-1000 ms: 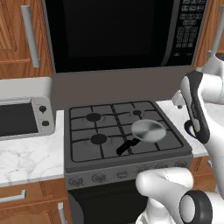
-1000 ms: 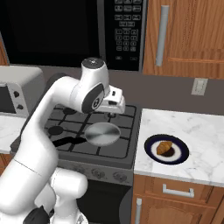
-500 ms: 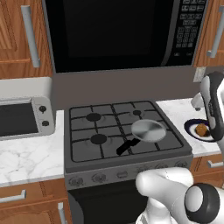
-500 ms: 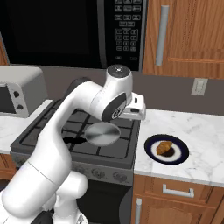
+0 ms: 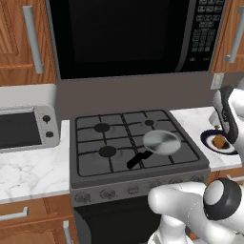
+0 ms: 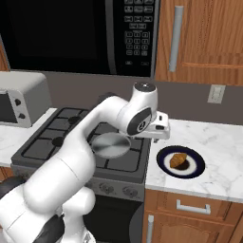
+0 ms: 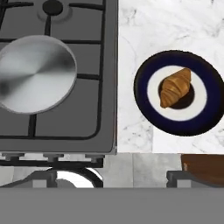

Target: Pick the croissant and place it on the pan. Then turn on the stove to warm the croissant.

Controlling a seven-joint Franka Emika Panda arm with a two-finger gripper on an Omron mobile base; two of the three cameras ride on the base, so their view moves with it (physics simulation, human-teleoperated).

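Right of stove (image 5: 133,143), on blue plate (image 7: 144,105) on counter: your croissant (image 7: 174,87). Pan (image 7: 36,73) sits empty on stove's front right burner. Your claw (image 6: 160,129) hangs above stove's right edge, spread wide, holding nothing.

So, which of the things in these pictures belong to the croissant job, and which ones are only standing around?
Belong to the job:
- croissant, lying on the plate
- pan, empty, on a front burner
- stove, with its front knobs
- hand, open, above the counter edge

Only standing around:
- dark blue plate
- toaster oven
- microwave
- wall socket
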